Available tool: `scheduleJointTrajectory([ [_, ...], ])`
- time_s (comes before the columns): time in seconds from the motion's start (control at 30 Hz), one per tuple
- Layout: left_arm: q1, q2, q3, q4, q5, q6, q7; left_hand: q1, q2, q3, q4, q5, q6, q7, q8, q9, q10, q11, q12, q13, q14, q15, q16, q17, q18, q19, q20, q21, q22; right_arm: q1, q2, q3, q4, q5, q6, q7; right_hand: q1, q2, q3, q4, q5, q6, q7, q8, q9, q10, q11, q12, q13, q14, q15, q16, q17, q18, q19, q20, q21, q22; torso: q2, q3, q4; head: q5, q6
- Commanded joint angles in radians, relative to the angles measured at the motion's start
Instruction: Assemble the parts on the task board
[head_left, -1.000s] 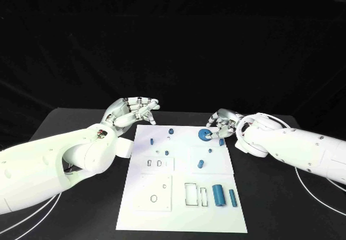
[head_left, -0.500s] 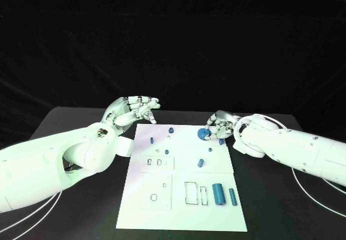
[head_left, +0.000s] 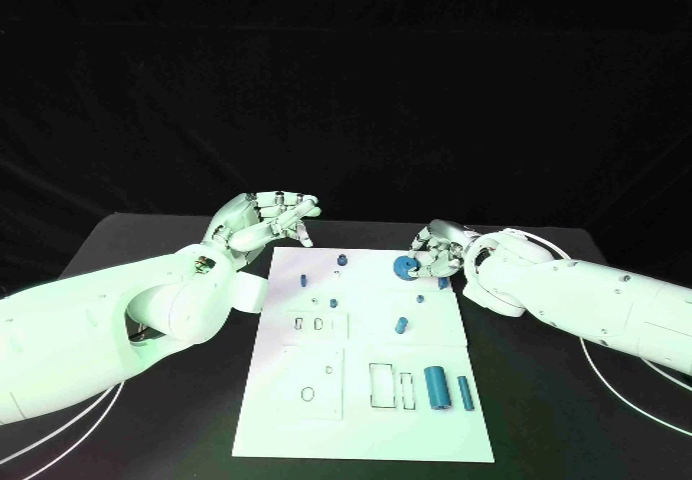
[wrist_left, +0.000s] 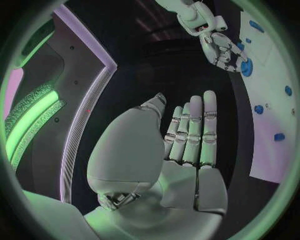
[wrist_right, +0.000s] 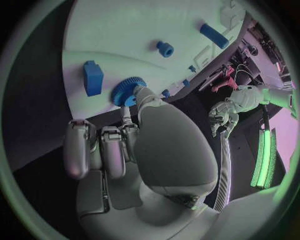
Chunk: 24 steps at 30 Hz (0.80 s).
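**Q:** Describe the part being handled and its location.

**A:** It is a blue gear (head_left: 407, 266), a round disc with a toothed rim. It sits at the far right area of the white task board (head_left: 361, 440). The right hand (head_left: 437, 253) has its thumb and a fingertip on the gear's rim; the remaining fingers are curled beside it. In the right wrist view the gear (wrist_right: 128, 91) lies flat against the board, just beside a blue block (wrist_right: 93, 77).

**Q:** State of the left hand?

**A:** The left hand (head_left: 271, 220) is raised over the table beyond the board's far left corner, fingers bent inward, holding nothing.

**Q:** Surface and surroundings?

**A:** The table (head_left: 159, 250) is black, against a black backdrop. The rectangular board lies with its long axis running away from the robot.

**Q:** Orientation of other parts?

**A:** Two blue cylinders, a thick one (head_left: 434, 388) and a thin one (head_left: 466, 392), lie side by side near the board's near right corner, long axes parallel to the board's long edge. Small blue pegs (head_left: 342, 261) stand further up the board.
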<state>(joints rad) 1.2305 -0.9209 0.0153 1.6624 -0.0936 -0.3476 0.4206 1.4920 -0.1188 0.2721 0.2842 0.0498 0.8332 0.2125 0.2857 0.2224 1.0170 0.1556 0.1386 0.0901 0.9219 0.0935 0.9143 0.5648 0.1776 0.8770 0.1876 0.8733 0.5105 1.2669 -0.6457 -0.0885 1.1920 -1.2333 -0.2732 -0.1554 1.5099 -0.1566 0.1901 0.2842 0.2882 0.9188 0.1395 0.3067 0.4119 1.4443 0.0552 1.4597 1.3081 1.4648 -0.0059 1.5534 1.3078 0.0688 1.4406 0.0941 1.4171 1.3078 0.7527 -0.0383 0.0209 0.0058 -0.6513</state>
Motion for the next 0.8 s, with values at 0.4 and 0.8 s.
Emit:
scheduleJointTrajectory([
  [0.4,0.001,0.001,0.001,-0.002,0.003,0.022,0.002,-0.003,-0.004,0.004,0.0,0.001,-0.008,0.008,0.006,0.002,-0.003,0.004,0.004,0.002,0.001,0.001,0.007,0.001,0.004,-0.005,0.002,0.003,0.001,-0.005,-0.015,0.001,0.137,-0.275,-0.224,-0.116,-0.017,-0.023,0.06,0.003,0.009,0.039,-0.015,0.017,0.01,0.022,-0.01,0.015,0.123,0.098,-0.016,0.007,0.227,-0.027,0.025,-0.006,0.024,0.108,0.0,0.0005,0.0006,0.001,0.006],
  [0.8,0.001,0.003,0.001,-0.005,0.003,0.025,0.0,-0.003,-0.005,0.005,0.001,0.0,-0.007,0.008,0.007,0.003,-0.003,0.004,0.005,0.002,0.0,0.001,0.009,0.001,0.004,-0.011,0.002,0.011,0.006,-0.002,0.04,0.003,0.209,-0.335,-0.238,-0.143,-0.034,-0.031,0.075,0.003,0.01,0.04,-0.016,0.015,0.011,0.027,-0.012,0.018,0.129,0.099,-0.017,0.008,0.229,-0.029,0.032,-0.008,0.032,0.119,0.001,-0.0006,0.0006,0.007,0.005],
])
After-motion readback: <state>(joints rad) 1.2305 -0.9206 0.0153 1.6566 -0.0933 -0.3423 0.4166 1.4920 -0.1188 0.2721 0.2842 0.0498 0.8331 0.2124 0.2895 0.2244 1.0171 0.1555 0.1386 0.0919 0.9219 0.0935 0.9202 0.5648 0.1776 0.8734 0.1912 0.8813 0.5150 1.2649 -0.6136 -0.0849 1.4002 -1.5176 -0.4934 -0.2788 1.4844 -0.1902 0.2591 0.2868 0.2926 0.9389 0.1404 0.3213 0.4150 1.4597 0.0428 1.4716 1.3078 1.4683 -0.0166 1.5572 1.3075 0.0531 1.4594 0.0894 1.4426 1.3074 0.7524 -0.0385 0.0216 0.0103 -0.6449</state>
